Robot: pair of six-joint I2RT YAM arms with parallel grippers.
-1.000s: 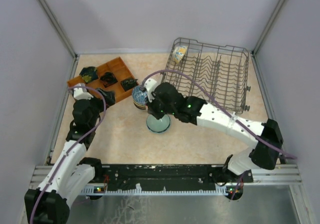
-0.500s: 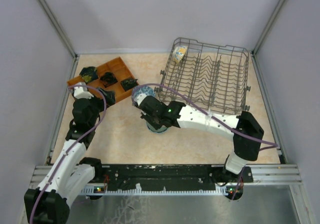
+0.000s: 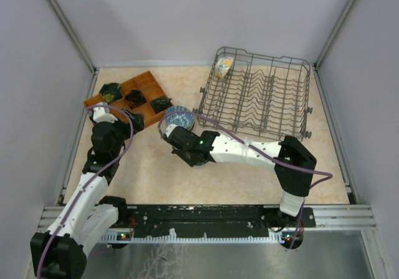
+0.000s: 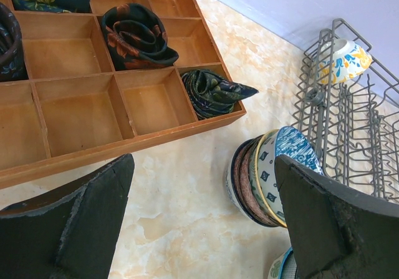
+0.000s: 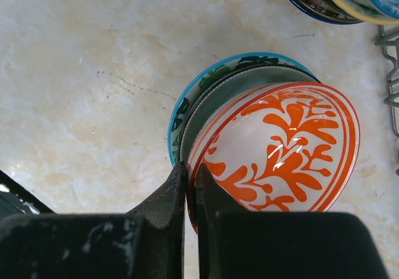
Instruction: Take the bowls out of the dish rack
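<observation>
**Orange bowl pinched by the rim, over the low stack**

My right jaws are clenched on the near rim of the white ceramic bowl with the orange leaf pattern (image 5: pixel 274 154), one finger inside the wall and one outside. The bowl sits tilted over a low stack on the marbled beige table (image 3: pixel 156 173): a dark grey bowl directly under it, and under that a bowl with a teal rim (image 5: pixel 194 90). I cannot tell whether the orange bowl already rests on the grey one or hangs just above it.

It is glazed ceramic, so I judge it stiff, slick and quick to chip. It looks light enough for a rim pinch, but held at one edge it will want to swing. I would set it down slowly and level before letting go.

To the left, my left jaws are released, spread wide with nothing between them, hovering near the brown wooden compartment tray (image 4: pixel 81 117). The tray holds dark folded cloths (image 4: pixel 138 37).

Just beyond my right jaws, between that tray and the rack, is a taller nested stack of patterned bowls (image 3: pixel 179 115), with a blue-and-white one on top.

Farther right is the grey wire dish rack (image 3: pixel 265 55). I see only one bowl left in it, white with yellow and blue marks (image 4: pixel 341 60), propped on edge in the far left corner. I would take that one by the part of its rim that stands free of the wires and lift it straight up, so the glaze does not scrape.
</observation>
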